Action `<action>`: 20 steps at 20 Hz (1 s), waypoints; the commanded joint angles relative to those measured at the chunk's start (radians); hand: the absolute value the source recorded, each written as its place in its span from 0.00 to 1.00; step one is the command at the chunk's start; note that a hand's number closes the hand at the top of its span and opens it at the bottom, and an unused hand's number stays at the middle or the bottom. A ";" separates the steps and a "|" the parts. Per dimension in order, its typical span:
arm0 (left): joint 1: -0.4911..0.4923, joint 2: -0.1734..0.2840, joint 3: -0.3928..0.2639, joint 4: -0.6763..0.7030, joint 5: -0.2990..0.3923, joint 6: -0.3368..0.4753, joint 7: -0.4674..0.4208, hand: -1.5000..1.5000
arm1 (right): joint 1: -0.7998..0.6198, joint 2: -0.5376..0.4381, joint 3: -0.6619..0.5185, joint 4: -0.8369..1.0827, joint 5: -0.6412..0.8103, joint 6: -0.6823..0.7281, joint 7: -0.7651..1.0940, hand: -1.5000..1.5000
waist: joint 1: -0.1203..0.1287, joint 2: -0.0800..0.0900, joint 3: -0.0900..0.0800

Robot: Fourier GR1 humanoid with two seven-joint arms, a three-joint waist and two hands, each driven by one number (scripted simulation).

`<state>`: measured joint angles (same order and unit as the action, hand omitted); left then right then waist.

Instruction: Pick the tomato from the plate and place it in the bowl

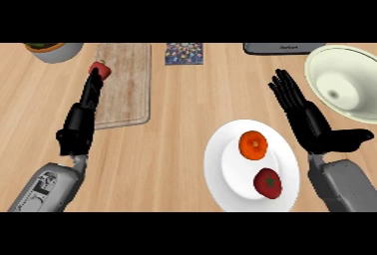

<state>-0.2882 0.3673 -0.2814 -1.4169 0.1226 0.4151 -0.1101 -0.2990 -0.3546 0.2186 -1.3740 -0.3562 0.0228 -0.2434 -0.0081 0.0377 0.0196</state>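
Note:
A white plate (221,164) lies at the lower middle right of the counter. On it sit a dark red tomato (268,183) near the front and an orange fruit (253,145) behind it. The pale green bowl (324,69) stands at the far right, tilted toward me. My right hand (309,119) is open, fingers straight, just right of the plate and left of the bowl, touching neither. My left hand (80,124) is at the left, fingers closed around the small red pepper at the cutting board's edge.
A wooden cutting board (123,84) lies at the upper left with a small red pepper (101,69) above its left edge, held in my left fingertips. A grey pot (55,51) with greens stands in the top left corner. A patterned tile (184,53) and a dark appliance (283,48) sit along the back.

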 commanded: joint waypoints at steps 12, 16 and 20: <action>0.159 0.116 0.149 0.007 0.098 -0.020 0.114 0.50 | 0.437 -0.198 -0.122 -0.074 0.457 -0.648 0.299 0.00 | -0.114 -0.080 -0.034; 0.172 0.133 0.165 -0.003 0.116 -0.045 0.114 0.50 | 0.595 -0.137 0.009 -0.227 0.630 -0.788 0.349 0.00 | -0.087 -0.065 -0.033; 0.189 0.137 0.157 -0.026 0.121 -0.074 0.096 0.50 | 0.759 -0.104 0.069 -0.376 0.780 -0.911 0.480 0.00 | -0.068 -0.052 -0.033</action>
<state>-0.1164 0.5029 -0.1208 -1.4290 0.2384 0.3616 0.0025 0.3283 -0.4909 0.2273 -1.6309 0.2897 -0.7725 0.1281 -0.0941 -0.0242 -0.0131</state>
